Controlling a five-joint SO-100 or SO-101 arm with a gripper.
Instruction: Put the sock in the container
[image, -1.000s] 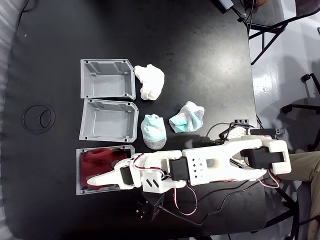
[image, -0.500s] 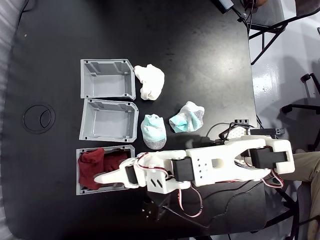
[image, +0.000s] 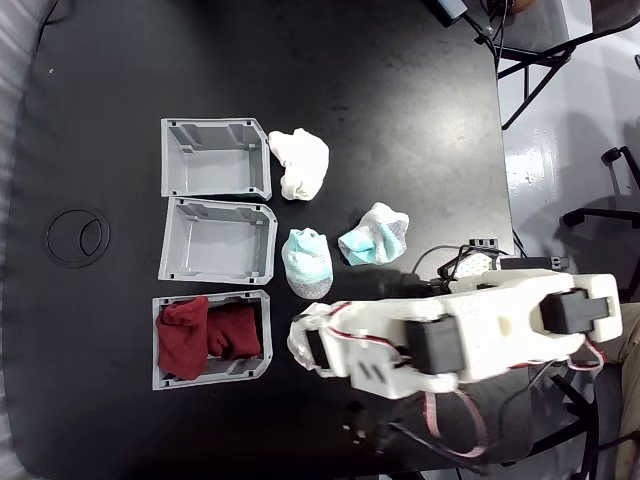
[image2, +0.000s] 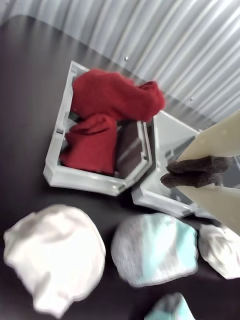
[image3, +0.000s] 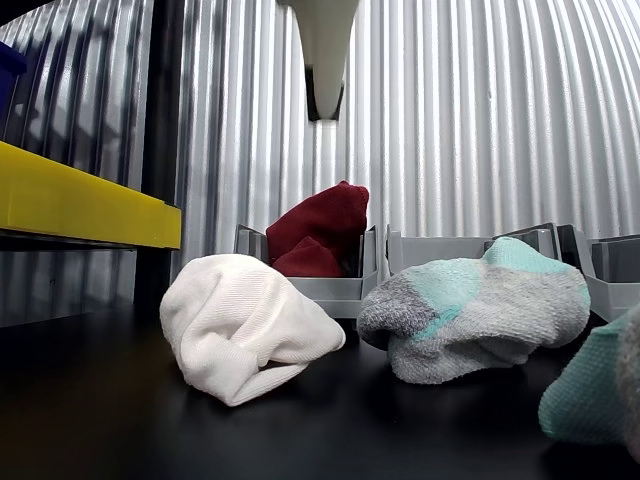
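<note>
Two maroon socks (image: 185, 335) lie side by side in the container (image: 210, 378), the nearest of three grey bins in the fixed view. The wrist view shows both socks (image2: 107, 97) heaped inside that bin (image2: 80, 180), one poking above the rim. In the other view the sock (image3: 322, 232) rises out of the bin (image3: 335, 290). My gripper (image: 298, 345) sits just right of the bin, lifted off the table. Its fingers (image2: 215, 142) meet at the dark pads, shut on nothing. It hangs high above the socks (image3: 325, 95) in the other view.
Two empty grey bins (image: 215, 245) (image: 215, 158) stand beside the filled one. A white sock (image: 300, 165) and two mint-and-grey socks (image: 308, 262) (image: 373, 235) lie to their right. A white sock (image2: 52, 260) lies close below my wrist. Cables trail by the arm's base.
My gripper has drawn back out of the bin to the right. The maroon socks stay in the bin, now uncovered and still.
</note>
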